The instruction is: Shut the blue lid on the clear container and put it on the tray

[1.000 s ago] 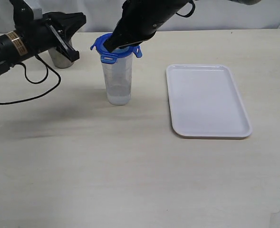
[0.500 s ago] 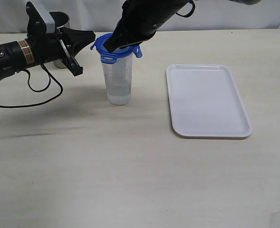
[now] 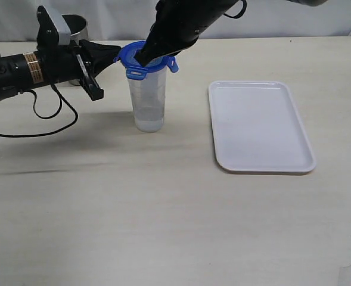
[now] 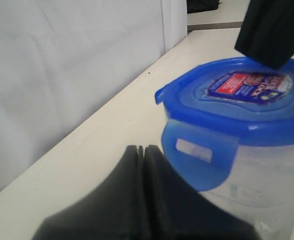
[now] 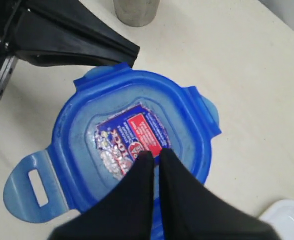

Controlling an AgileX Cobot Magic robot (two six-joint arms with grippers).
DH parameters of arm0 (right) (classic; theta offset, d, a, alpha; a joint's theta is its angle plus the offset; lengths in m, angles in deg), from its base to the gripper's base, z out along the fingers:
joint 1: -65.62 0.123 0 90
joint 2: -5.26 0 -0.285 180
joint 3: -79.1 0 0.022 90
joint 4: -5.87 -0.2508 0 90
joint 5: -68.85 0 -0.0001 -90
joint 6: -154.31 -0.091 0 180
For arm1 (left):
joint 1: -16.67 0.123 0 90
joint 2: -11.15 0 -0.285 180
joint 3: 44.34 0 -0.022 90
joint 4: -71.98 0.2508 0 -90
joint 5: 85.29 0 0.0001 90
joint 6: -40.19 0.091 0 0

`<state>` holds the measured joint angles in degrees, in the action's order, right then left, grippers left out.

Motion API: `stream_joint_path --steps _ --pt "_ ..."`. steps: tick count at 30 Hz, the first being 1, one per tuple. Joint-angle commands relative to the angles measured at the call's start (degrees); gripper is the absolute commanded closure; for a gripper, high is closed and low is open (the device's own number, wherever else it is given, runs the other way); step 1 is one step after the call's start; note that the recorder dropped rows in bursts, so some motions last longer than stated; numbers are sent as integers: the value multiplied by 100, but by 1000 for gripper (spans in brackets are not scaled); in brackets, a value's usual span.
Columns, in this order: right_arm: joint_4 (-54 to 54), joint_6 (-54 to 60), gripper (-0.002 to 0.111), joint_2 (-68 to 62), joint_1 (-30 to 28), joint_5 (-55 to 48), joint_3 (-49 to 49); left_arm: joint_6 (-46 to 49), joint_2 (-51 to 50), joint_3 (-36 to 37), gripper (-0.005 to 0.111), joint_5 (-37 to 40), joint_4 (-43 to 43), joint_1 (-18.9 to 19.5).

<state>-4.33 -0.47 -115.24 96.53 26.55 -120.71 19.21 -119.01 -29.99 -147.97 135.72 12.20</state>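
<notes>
One blue lid (image 3: pixel 129 58) sits atop the single clear container (image 3: pixel 148 101), which stands upright on the table (image 3: pixel 163 208) near the one white tray (image 3: pixel 261 125), not on it. Of the two grippers, the right gripper (image 3: pixel 144 56) has its fingers pressed together, tips on the lid's sticker (image 5: pixel 137 132). The left gripper (image 3: pixel 114 52), likewise pinched together and empty, points at the lid's rim. One steel cup (image 3: pixel 75 24) stands behind the left arm.

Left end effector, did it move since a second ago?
Yes. The left end effector moved right, away from the cup and toward the container. Its shut tip now sits beside the lid.
</notes>
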Motion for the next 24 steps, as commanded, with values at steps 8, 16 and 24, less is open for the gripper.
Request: stream_joint_path --steps 8,16,24 --pt "236 -99 104 -177 -24 192 -24 -431 -1 -35 107 -413 304 183" --pt "369 -124 104 -164 -24 106 -24 -429 -1 -35 107 -449 291 183" --pt "537 -207 104 -164 -24 -85 -24 -429 -1 -35 107 -450 195 183"
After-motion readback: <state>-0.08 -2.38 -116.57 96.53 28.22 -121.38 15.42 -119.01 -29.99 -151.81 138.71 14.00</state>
